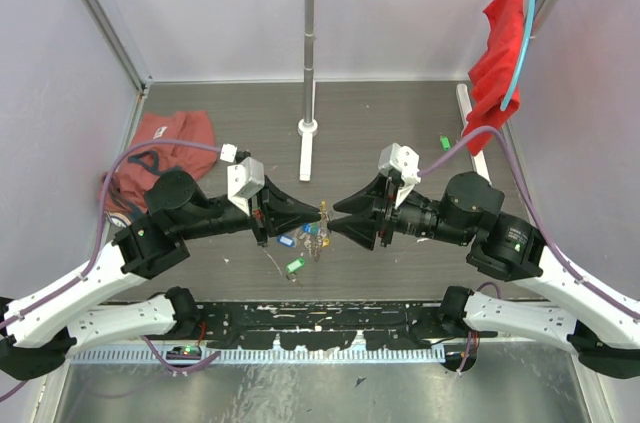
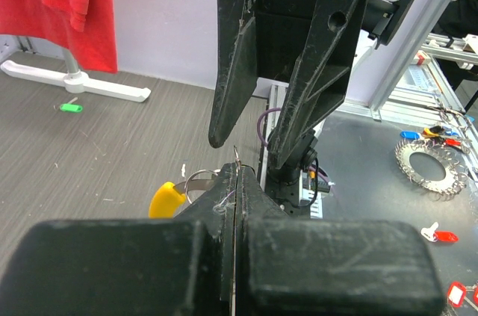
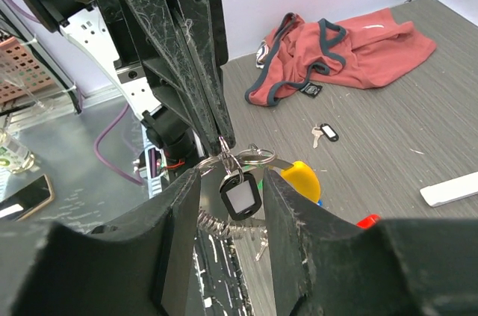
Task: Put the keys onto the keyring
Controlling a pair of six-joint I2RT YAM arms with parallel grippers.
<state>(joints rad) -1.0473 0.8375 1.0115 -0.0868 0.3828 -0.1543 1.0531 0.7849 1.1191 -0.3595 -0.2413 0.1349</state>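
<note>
My two grippers meet tip to tip above the middle of the table. The left gripper [image 2: 237, 170] is shut on a thin wire ring, and a black-tagged key [image 3: 240, 198] hangs from it. That key dangles between the fingers of my right gripper [image 3: 231, 181]. Those fingers stand apart, not yet closed on the keyring [image 3: 224, 222]. A yellow key tag sticks out past the right finger. In the top view the keyring [image 1: 320, 238] hangs just below both tips. Loose keys lie below: blue tag [image 1: 285, 240], green tag [image 1: 295, 265].
A red cloth [image 1: 150, 148] lies at the table's left. A white rack stand [image 1: 308, 128] rises in the middle, with another red cloth [image 1: 497, 63] hanging at the right. A green-tagged key [image 1: 445, 142] and a black-tagged key [image 3: 323, 133] lie farther out. A second coiled ring [image 2: 433, 166] lies on the dark bench.
</note>
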